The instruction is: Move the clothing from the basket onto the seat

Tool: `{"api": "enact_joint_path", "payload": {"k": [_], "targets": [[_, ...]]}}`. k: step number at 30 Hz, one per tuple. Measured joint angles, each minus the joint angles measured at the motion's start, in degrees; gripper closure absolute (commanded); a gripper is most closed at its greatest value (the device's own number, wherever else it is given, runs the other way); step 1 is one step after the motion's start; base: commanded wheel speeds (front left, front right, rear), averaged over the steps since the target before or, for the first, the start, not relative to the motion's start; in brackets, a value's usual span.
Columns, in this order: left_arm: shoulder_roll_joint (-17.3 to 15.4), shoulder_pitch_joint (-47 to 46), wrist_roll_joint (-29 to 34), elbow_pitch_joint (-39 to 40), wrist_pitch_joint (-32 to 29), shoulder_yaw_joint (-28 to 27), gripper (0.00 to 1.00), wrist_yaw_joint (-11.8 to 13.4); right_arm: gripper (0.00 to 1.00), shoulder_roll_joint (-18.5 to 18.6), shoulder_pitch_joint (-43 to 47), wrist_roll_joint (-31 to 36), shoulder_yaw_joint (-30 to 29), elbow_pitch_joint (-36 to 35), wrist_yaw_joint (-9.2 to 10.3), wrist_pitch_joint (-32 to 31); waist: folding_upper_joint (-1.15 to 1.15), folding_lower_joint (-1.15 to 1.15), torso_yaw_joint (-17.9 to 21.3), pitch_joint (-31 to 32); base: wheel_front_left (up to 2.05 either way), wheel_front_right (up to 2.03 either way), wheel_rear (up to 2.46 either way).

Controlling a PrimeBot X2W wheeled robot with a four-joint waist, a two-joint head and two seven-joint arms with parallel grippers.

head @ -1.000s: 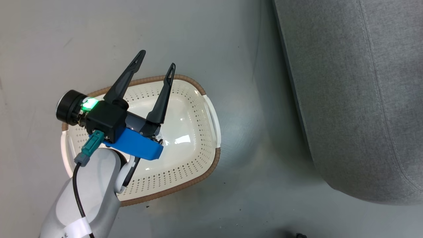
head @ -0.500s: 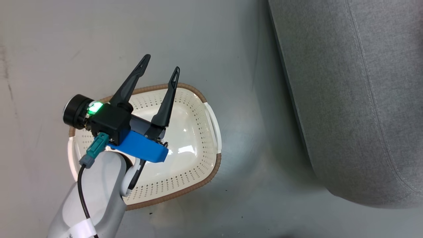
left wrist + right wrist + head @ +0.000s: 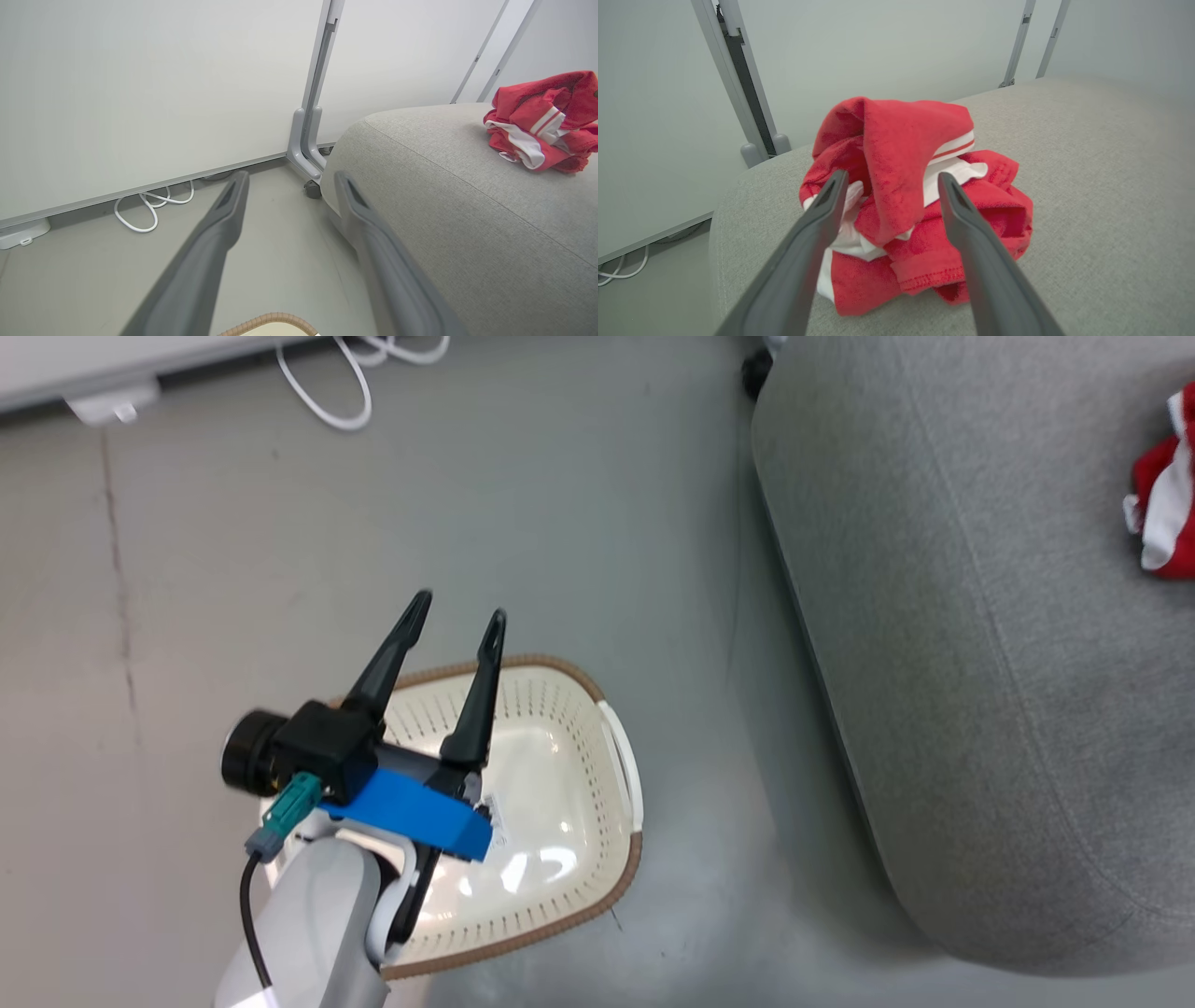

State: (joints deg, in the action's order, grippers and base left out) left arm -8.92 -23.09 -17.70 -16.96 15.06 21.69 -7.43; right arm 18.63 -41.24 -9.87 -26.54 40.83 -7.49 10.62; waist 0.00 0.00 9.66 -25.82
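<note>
The clothing [image 3: 896, 140] lies bunched in one heap on the seat [image 3: 1087, 163], a grey sofa: plain red fabric over red fabric with white stripes and trim. My right gripper [image 3: 893, 176] is open just before the heap, one finger toward each side of it. In the head view the clothing [image 3: 1162, 513] shows at the far right edge of the seat [image 3: 980, 663]. The basket [image 3: 616, 747] stands on the floor, nothing inside but its barcode label. My left gripper [image 3: 461, 607] hangs open over the basket's far rim. The left wrist view shows that gripper [image 3: 290, 176], the clothing [image 3: 542, 121] and the seat [image 3: 444, 210].
A white cable [image 3: 345, 383] and a white power strip [image 3: 112, 401] lie along the wall's foot. A grey partition post on a castor [image 3: 308, 154] stands at the sofa's far corner. Grey floor runs between basket and sofa.
The head camera has swung up, so the basket sits lower in the picture and the cable, wall foot and red clothing have come into view. The left gripper stays open over the basket.
</note>
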Motion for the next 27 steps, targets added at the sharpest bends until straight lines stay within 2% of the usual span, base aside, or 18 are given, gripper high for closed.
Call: {"api": "enact_joint_path", "payload": {"k": [13, 27], "targets": [[2.7, 8.8, -1.4, -3.1, 0.0, -4.6, 0.0, 0.0, 0.0, -5.7, 17.2, 2.2, 6.7, -13.0, 0.01, -4.7, 0.0, -0.01, -2.5, 13.5, 0.0, 0.0, 0.0], [4.0, 14.7, -0.4, -5.7, 0.0, -9.9, 0.0, 0.0, 0.0, -12.7, 34.1, 6.1, 15.4, -28.2, 0.0, -8.1, 0.0, -0.01, -9.1, 22.5, 0.0, 0.0, 0.0]]}}
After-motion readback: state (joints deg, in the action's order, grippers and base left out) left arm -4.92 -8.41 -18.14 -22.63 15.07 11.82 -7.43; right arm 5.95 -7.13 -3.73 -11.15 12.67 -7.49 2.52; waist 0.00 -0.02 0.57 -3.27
